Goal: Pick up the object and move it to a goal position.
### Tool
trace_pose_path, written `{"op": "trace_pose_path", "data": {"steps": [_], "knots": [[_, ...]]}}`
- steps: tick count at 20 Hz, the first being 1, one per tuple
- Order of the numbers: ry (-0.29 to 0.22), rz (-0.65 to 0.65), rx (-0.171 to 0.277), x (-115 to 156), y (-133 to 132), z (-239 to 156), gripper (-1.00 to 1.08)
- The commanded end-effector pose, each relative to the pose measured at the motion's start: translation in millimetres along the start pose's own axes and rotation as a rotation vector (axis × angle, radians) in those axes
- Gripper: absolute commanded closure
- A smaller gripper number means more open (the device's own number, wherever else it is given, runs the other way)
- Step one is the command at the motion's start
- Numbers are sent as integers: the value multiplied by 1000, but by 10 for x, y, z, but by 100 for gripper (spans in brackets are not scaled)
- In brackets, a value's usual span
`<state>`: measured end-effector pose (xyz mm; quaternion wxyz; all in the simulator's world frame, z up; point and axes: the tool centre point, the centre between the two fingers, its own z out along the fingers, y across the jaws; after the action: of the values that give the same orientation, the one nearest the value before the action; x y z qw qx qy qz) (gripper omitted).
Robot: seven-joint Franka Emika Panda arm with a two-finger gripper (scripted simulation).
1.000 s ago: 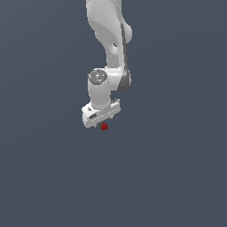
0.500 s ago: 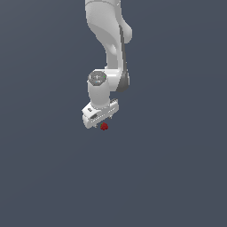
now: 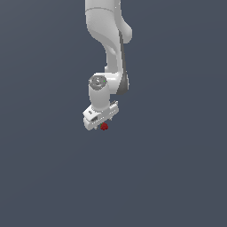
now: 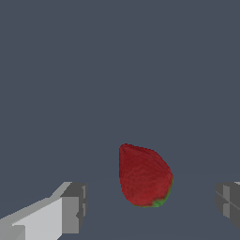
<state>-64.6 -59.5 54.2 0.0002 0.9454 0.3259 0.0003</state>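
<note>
The object (image 4: 143, 176) is a small dark red lump with a green trace at one end, lying on the dark grey floor. In the exterior view the object (image 3: 104, 127) peeks out just below the white hand of my gripper (image 3: 101, 124). The wrist view shows my gripper (image 4: 151, 206) open, with one grey fingertip (image 4: 74, 206) on either side of the object. The object sits in the gap between them, nearer one finger, touching neither.
A plain dark grey floor (image 3: 177, 177) fills both views. The white arm (image 3: 111, 40) rises straight up above the hand. No other objects or edges show.
The hand has come down slightly toward the object over the last second. The object has stayed in place.
</note>
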Motion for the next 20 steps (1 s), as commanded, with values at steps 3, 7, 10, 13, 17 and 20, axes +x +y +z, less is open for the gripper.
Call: {"op": "trace_pose_path", "data": {"steps": [3,7,10,13,17,20], "knots": [[-1,-2,1,-8,-7,214,-92],[0,-3,1,-4,-2,306,-92],[0,-3,1,-4,-1,317,108],[0,-3,1,-4,-1,317,108],[0,-3,1,-4,-1,317,108],[0,-2,0,-2,3,311,108]]}}
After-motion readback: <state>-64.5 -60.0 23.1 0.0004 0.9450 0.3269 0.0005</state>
